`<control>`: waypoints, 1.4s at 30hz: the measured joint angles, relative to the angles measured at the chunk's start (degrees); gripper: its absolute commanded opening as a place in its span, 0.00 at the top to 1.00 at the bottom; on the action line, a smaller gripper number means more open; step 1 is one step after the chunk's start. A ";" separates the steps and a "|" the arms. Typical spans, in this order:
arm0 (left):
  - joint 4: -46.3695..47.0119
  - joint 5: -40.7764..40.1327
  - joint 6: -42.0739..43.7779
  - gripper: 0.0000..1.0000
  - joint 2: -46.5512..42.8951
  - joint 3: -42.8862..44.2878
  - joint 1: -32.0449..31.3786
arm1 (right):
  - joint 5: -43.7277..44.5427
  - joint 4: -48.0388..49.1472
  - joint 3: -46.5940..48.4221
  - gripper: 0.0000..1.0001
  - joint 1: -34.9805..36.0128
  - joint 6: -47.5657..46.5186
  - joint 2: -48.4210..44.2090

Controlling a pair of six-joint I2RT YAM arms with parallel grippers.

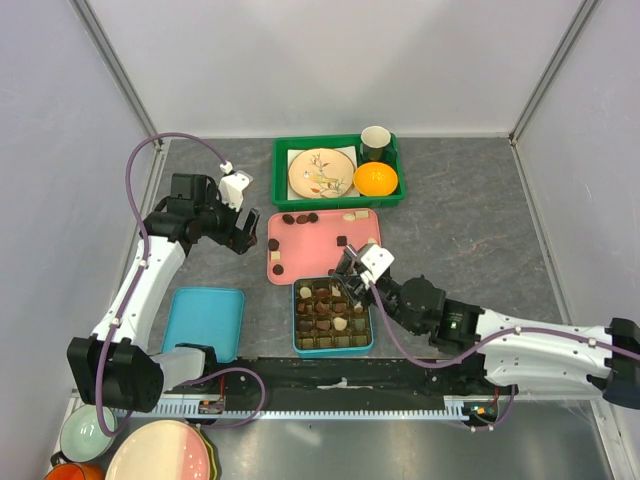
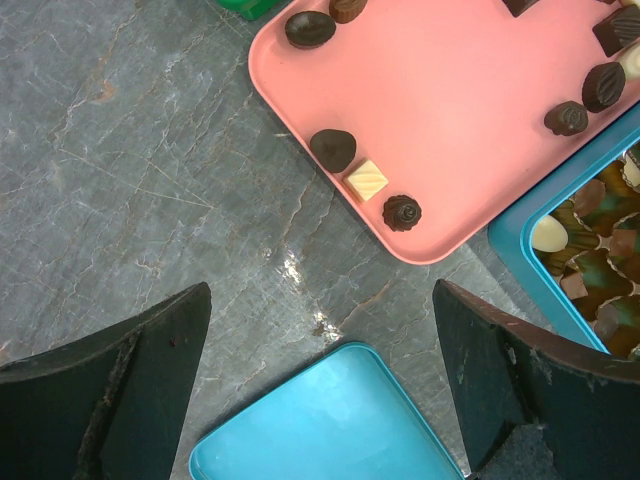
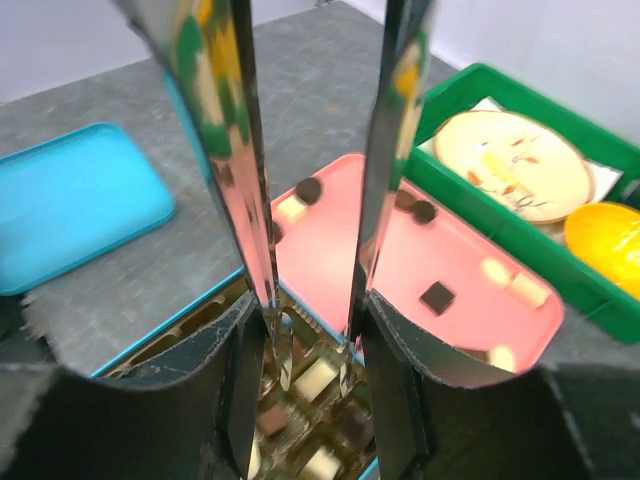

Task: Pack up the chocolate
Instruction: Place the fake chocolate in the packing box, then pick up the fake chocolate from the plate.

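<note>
Small glossy chocolate (image 2: 333, 149) pieces, among them dark domes, a swirled round and one ribbed cream square, are lying on a smooth pink tray (image 2: 450, 120) with rounded corners, just ahead of the left end effector (image 2: 320, 288). More are sitting in the gridded teal box (image 2: 512, 240) to its front right. That end effector is hanging released, its matte black fingers spread wide above the veined grey stone tabletop (image 2: 130, 150) and a flat teal lid (image 2: 330, 430). The right wrist view alone is revealing the right end effector (image 3: 312, 372) up close: long mirror-bright blades, slightly parted, are hovering above the box. Whether they are pinching a piece I cannot tell. From above, the right arm is stretching low and leftward, and the left arm is bending at its elbow.
</note>
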 measured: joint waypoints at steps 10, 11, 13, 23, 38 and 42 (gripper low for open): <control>-0.22 -0.02 0.00 0.01 -0.61 0.07 0.00 | -1.33 11.78 3.72 0.48 -14.51 -2.84 16.57; -0.22 0.00 0.00 0.01 -0.70 0.07 0.00 | -1.88 12.79 4.04 0.46 -16.06 -2.78 18.21; -0.22 -0.02 0.00 0.01 -0.76 0.07 0.00 | -2.86 14.53 4.79 0.46 -17.79 -2.49 21.00; -0.22 -0.02 0.02 0.01 -0.79 0.17 0.00 | -6.73 22.10 6.16 0.43 -23.10 1.38 30.49; -0.22 -0.02 0.02 0.01 -0.85 0.26 0.00 | -7.61 25.94 6.40 0.44 -24.87 3.74 37.73; -0.24 -0.02 0.02 0.01 -0.87 0.26 0.00 | -7.69 26.62 6.49 0.44 -25.46 3.78 38.25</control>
